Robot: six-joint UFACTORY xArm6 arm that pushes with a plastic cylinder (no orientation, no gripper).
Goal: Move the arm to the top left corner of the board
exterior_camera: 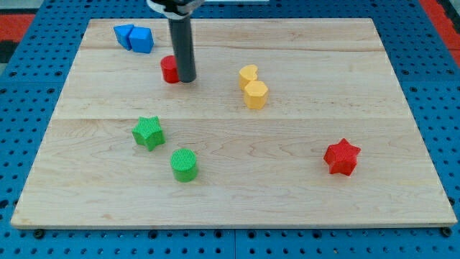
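Camera view: my tip (187, 78) sat on the surface (302, 180), touching the right side of the red block (169, 69). No jaws on this end effector, just a bare rod holding nothing. Two blue blocks (134, 37) huddled near the top left corner. Yellow blocks (253, 87) right of my tip; green star (149, 132), green cylinder (184, 165) and red star (341, 157) lay lower.

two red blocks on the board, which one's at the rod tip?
The red cylinder, touching my tip on its left. The red star sits far off, bottom right.
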